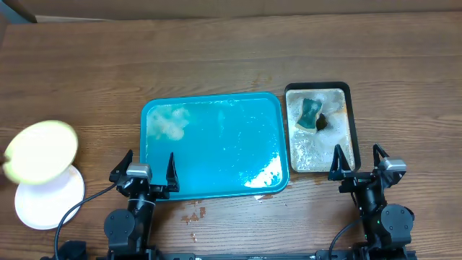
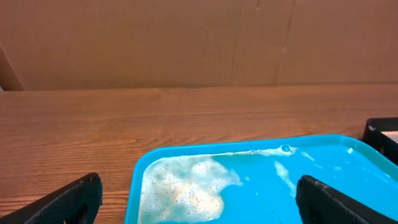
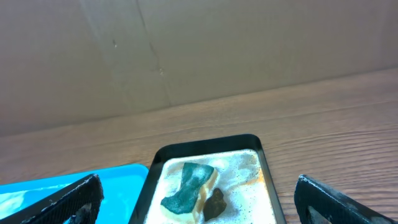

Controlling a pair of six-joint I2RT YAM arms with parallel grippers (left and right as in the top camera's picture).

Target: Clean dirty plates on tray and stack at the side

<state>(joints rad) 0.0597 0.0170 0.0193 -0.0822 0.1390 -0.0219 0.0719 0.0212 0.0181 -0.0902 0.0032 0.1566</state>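
The teal-blue tray (image 1: 216, 155) holds no plates, so the washing and stacking look finished or nearly so. What shows of the stack sits at the left edge of the counter (image 1: 231, 50), well apart from the tray. A person's hand is moving a pale yellow-green plate (image 1: 42, 150) above a white plate (image 1: 50, 198). Whether a third plate lies beneath cannot be told.

The left gripper (image 1: 150, 160) hangs over the tray's near-left corner and the right gripper (image 1: 356, 155) is by the near end of the black tray (image 1: 317, 85). Both have their jaws spread wide and hold nothing.

If anything remains, it would likely be squaring the yellow-green plate, once set down, over the one below. That calls for a gentle pinch on a thin, slick, wet rim.

The tray is smooth, glossy plastic with rounded corners and a raised rim, wet all over, with a patch of pale suds (image 1: 170, 121) in its far-left corner. The smaller black tray is filled with foamy water, in which rest a soft green sponge (image 1: 310, 114) and a dark brown lump (image 1: 323, 123). The counter is matt wood grain, with a few reddish drips (image 1: 193, 214) near its front edge.
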